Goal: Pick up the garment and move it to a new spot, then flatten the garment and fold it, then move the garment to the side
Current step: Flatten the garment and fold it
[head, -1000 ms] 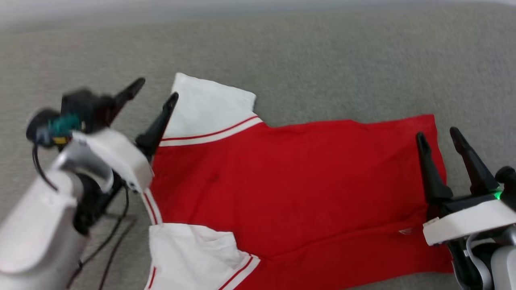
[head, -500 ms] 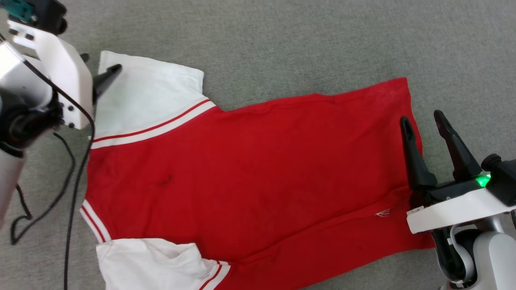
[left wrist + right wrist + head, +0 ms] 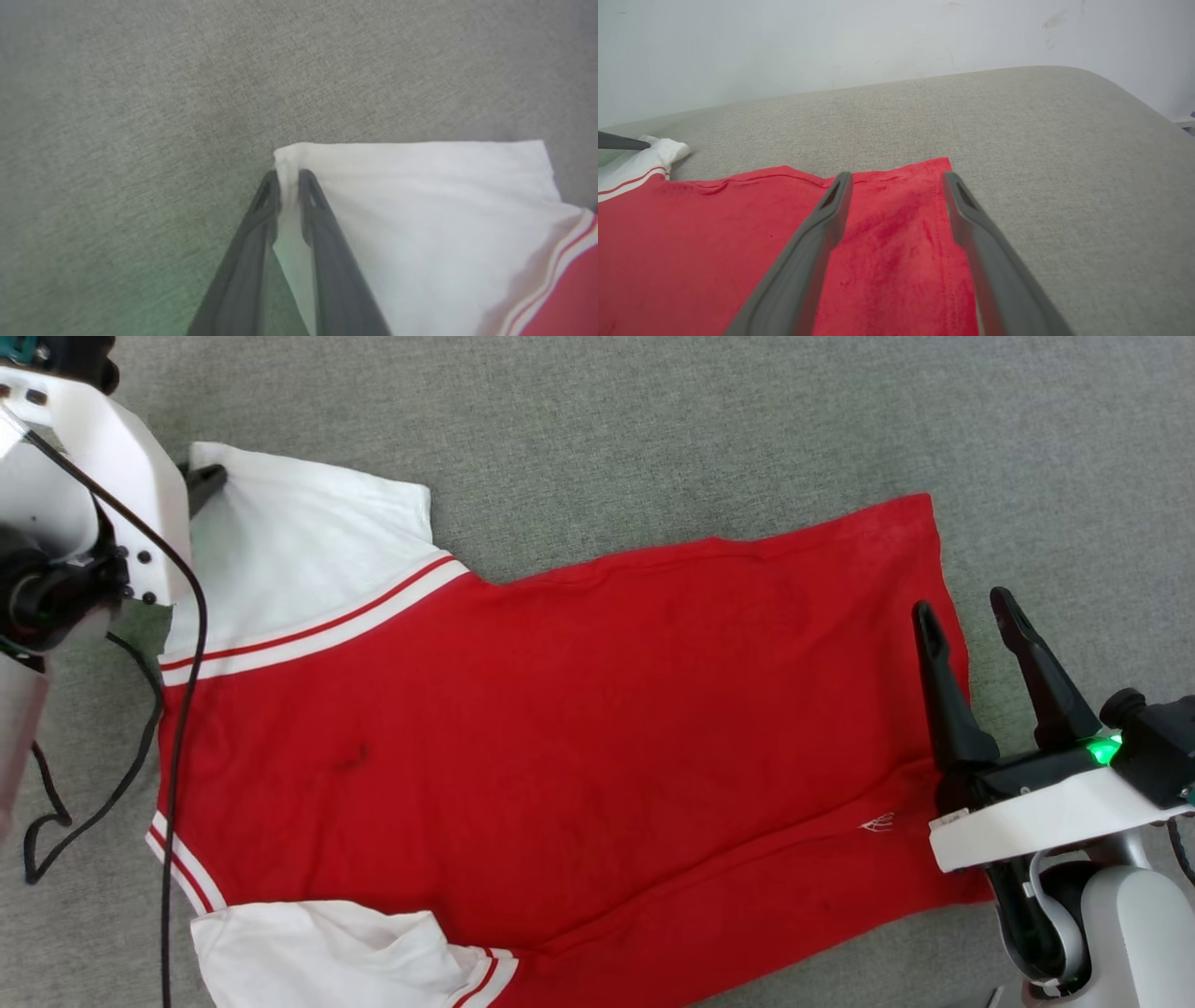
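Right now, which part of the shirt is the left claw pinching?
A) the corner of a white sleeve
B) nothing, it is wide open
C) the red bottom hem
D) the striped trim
A: in the left wrist view the left claw has its two dark fingers closed on the corner of the white sleeve of the shirt.
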### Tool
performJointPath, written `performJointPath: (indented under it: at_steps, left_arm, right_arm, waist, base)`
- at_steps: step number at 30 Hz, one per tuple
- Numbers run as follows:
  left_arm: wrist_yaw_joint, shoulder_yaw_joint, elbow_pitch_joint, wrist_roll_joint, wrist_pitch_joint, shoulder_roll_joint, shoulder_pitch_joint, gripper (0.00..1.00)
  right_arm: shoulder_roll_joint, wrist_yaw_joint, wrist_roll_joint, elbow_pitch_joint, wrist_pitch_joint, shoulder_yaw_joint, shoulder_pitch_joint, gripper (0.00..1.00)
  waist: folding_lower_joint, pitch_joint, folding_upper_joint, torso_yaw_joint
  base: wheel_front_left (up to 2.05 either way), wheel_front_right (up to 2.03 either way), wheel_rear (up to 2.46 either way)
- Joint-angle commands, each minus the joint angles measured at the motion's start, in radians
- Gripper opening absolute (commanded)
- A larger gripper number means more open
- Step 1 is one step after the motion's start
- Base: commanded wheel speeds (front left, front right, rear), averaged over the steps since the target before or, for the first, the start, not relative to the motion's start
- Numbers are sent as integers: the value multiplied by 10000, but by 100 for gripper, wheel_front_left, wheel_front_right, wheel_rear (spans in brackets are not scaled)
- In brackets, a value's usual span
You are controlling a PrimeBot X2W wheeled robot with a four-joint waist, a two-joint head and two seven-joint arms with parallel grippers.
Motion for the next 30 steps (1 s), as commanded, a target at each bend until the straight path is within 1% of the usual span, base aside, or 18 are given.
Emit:
performJointPath:
  at_steps: [1, 5, 10, 15, 17, 21, 26, 30]
  left_arm:
    - [-10, -105, 156, -38, -36, -106, 136, 0]
    - [-29, 23, 204, -120, -603, -215, 301, 0]
    - [-50, 192, 8, -268, -1492, -414, 545, 0]
    - [-48, 182, -814, -431, -2123, -667, 1086, 0]
    - [42, 122, -1258, -391, -2302, -755, 1367, 0]
    - [276, -9, -2255, -308, -2434, -719, 2023, 0]
    - [731, -161, -3672, -127, -2634, -630, 2939, 0]
    - [1128, -141, -4825, -67, -2891, -641, 3589, 0]
  right_arm:
    - [22, -8, -47, 11, 13, -18, -70, 100]
    - [-61, -8, -110, -20, 155, -111, -43, 100]
    - [-283, -8, -152, -42, 538, -243, 145, 100]
    - [-663, -8, -153, -151, 1371, -643, 371, 100]
    - [-957, -8, -214, -193, 1918, -809, 462, 100]
    - [-1574, -8, -44, -340, 3350, -856, 416, 100]
    - [-2468, -8, 316, -379, 5466, -931, 2, 100]
    - [-2918, -8, 715, -194, 7110, -1087, -567, 100]
  waist:
    - [-1, -26, 0, 32]
    - [-1, -231, 0, 201]
    - [-1, -752, 0, 526]
    - [-1, -1430, 0, 1024]
    - [-1, -1679, 0, 1249]
    - [-1, -2072, 0, 1645]
    - [-1, -2291, 0, 2108]
    - [-1, -2215, 0, 2477]
  base:
    - [0, 0, 0]
    - [0, 0, 0]
    - [0, 0, 0]
    - [0, 0, 0]
    - [0, 0, 0]
    - [0, 0, 0]
    - [0, 0, 0]
    - [0, 0, 0]
